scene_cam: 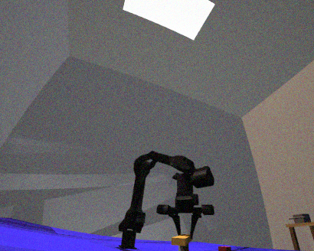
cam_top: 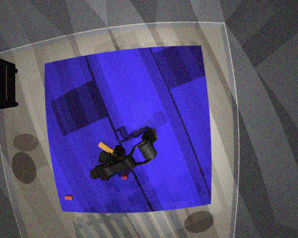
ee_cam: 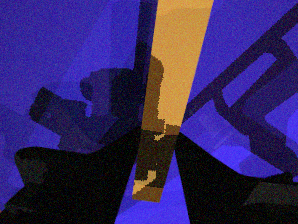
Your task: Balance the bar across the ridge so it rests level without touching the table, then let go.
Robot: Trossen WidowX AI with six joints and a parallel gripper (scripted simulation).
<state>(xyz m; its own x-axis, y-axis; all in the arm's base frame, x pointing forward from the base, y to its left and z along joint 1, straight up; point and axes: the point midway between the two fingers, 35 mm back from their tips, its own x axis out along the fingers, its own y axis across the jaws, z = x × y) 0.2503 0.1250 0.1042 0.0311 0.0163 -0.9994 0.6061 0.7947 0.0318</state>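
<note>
The orange-yellow bar (cam_top: pixel 105 147) (scene_cam: pixel 179 240) (ee_cam: pixel 182 55) is gripped across its width. In the wrist view it runs lengthwise, from the top edge down past the fingers. My gripper (scene_cam: pixel 185 233) (ee_cam: pixel 158 133) points down and is shut on the bar. In the top view the arm hides part of the bar. In the exterior view a small grey piece (scene_cam: pixel 184 248) shows directly under the bar at the frame's bottom edge. I cannot tell whether it is the ridge, or whether the bar touches it. No ridge shows clearly in the other views.
A small red block (cam_top: pixel 124 176) (scene_cam: pixel 224 249) lies close beside the arm. A flatter reddish block (cam_top: pixel 68 197) lies near the blue table top's (cam_top: pixel 129 87) lower-left corner. Dark shadows of the arm cross the surface.
</note>
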